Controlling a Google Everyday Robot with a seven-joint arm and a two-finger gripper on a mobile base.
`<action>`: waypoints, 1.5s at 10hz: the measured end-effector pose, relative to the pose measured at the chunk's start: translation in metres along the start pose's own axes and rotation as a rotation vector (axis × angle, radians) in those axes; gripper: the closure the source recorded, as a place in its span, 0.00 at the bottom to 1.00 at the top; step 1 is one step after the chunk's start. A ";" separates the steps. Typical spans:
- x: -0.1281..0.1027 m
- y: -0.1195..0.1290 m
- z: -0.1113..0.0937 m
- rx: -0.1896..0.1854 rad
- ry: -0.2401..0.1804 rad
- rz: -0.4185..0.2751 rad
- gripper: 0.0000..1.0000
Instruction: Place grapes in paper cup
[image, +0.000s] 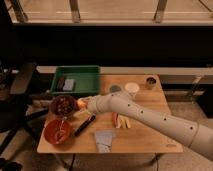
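Grapes (63, 105) heaped in dark bowl (52, 108), toward 9 o'clock edge of table (150, 136). Gripper (76, 106) at bowl's 3 o'clock rim, just beside grapes; spread wide, nothing held. Orange fruit (81, 102) close at gripper's 9 o'clock. Paper cup (132, 89) well apart, 2 o'clock from grapes. Red bowl (57, 131) at grapes' 6 o'clock.

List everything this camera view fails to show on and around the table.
- End effector, beside the bunch of dark reddish-purple grapes: it merges with the round orange fruit, so contact with either cannot be told.
- Items in the green plastic tray: too blurred to identify.
- Inside of the white paper cup: too small to see.
- Beige robot arm: base cut off by the right edge.
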 end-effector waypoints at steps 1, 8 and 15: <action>-0.005 -0.008 0.002 0.014 -0.007 -0.013 0.35; -0.022 -0.024 0.028 0.007 -0.018 -0.075 0.35; -0.028 -0.042 0.064 -0.031 -0.036 -0.092 0.35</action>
